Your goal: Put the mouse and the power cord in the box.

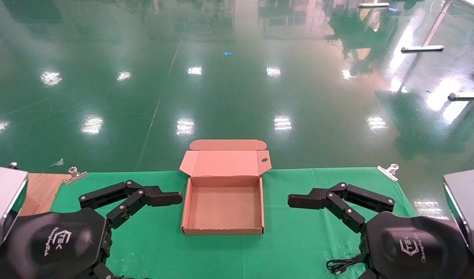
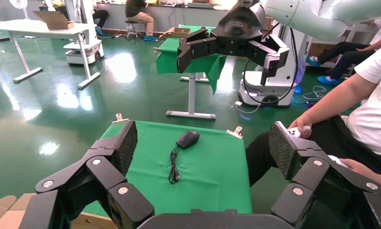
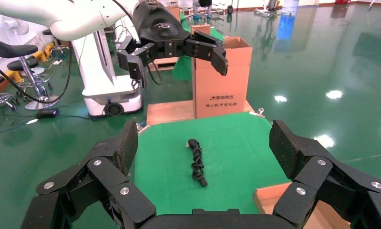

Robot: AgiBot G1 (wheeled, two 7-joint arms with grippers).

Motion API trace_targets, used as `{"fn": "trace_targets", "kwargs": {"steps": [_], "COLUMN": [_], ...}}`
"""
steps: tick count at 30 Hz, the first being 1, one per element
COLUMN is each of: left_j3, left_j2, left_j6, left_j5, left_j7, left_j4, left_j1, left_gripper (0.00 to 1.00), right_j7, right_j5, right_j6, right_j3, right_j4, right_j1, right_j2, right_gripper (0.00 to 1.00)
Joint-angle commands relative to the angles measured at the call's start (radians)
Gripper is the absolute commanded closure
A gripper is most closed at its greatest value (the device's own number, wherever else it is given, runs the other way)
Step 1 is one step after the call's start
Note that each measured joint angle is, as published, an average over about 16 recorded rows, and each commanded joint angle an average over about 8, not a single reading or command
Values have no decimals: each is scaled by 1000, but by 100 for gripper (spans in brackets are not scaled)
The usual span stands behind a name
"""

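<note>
We see the box (image 1: pixel 223 205) lying open in the middle of the bench (image 1: pixel 299 240), which is covered with a green cloth. Its lid is folded back toward the far edge, and the side flap on the right carries a small oval hole. The inside of the box is bare cardboard.

Our left gripper (image 1: pixel 159 197) hovers just left of the box, its fingers spread wide, holding nothing. Our right gripper (image 1: pixel 310 199) hovers just right of the box in the same way, wide apart and holding nothing.

In the left wrist view, the mouse (image 2: pixel 187 139) sits on the green cloth toward the far end of the bench, and a thin black cable (image 2: pixel 173 165) lies just beside it, nearer the camera. In the head view the same cable (image 1: pixel 343 265) shows at the near right of the bench, partly hidden by the right arm.

In the right wrist view, the power cord (image 3: pixel 197 162) lies in a twisted bundle on the green cloth at the left side of the bench, well apart from the box. A tall cardboard carton (image 3: pixel 221 78) stands beyond that end.
</note>
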Motion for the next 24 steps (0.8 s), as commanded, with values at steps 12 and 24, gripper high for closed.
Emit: {"fn": "trace_targets", "kwargs": {"steps": [12, 24], "left_j3": [0, 2], "left_j2": [0, -1], "left_j6": [0, 0], "left_j5": [0, 5], "left_j7": [0, 1], "left_j4": [0, 1], "left_j1": [0, -1], "left_gripper": [0, 0], "right_j7": [0, -1], "right_j5": [0, -2], "right_j6": [0, 0], "right_j3": [0, 0], "right_j4": [0, 1], "right_j1": [0, 0], "right_j2": [0, 1], "right_gripper": [0, 0]}}
